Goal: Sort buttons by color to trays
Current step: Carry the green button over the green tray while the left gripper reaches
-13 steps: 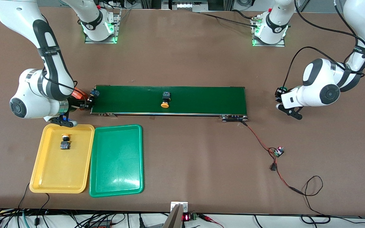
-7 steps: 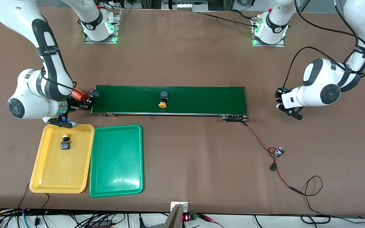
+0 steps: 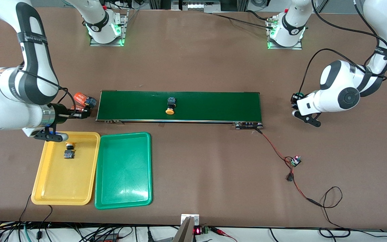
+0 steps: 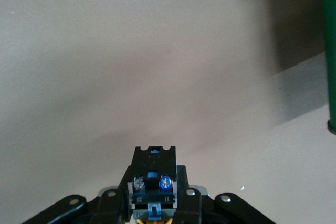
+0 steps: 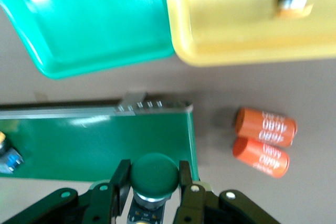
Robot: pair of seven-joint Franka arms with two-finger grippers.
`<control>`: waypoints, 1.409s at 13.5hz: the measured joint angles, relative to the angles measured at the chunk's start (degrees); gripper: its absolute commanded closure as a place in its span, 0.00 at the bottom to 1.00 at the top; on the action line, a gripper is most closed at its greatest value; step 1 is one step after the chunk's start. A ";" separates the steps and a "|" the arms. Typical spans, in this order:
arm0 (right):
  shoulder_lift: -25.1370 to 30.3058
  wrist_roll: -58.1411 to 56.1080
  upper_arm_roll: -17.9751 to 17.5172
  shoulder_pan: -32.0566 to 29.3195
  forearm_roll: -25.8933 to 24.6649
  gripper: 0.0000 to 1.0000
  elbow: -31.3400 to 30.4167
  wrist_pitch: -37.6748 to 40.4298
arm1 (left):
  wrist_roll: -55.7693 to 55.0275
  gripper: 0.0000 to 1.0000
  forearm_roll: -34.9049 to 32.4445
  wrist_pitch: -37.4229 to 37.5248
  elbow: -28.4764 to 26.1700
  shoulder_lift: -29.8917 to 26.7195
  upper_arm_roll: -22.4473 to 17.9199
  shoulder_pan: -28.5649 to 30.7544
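Note:
My right gripper [image 3: 86, 108] is shut on a green-capped button [image 5: 154, 174] and holds it over the table just off the conveyor belt's end, beside the orange cylinders. My left gripper [image 3: 295, 101] hangs over bare table off the belt's other end, shut on a black-and-blue button [image 4: 152, 179]. Its cap is hidden in the left wrist view, and a green edge shows in the front view. A yellow-capped button [image 3: 170, 107] lies on the belt. Another yellow-capped button [image 3: 69, 150] lies in the yellow tray [image 3: 62, 186]. The green tray [image 3: 123, 174] beside it holds nothing.
The long dark-green conveyor belt [image 3: 213, 106] crosses the table's middle. Two orange cylinders with white print [image 5: 265, 126] lie off its end by my right gripper. A red-and-black wire with a small circuit board [image 3: 294, 161] runs from the belt's other end toward the front camera.
My right arm has drawn back from the belt's end toward its own end of the table, carrying the green-capped button. The yellow-capped button on the belt has drifted toward the right arm's end. The left arm has just begun to move.

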State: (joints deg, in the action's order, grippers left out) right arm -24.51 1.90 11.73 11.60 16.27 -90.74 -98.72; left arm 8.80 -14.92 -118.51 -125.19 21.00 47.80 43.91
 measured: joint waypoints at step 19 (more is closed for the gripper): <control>-20.72 -0.53 -0.35 10.19 -1.44 0.00 9.11 -43.69 | -27.68 1.00 0.01 6.76 7.24 -4.24 9.66 -11.85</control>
State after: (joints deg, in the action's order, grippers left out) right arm -45.23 1.37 11.37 21.79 14.83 -81.63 -142.41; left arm -18.88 -14.91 -111.75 -117.95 16.76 57.46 32.06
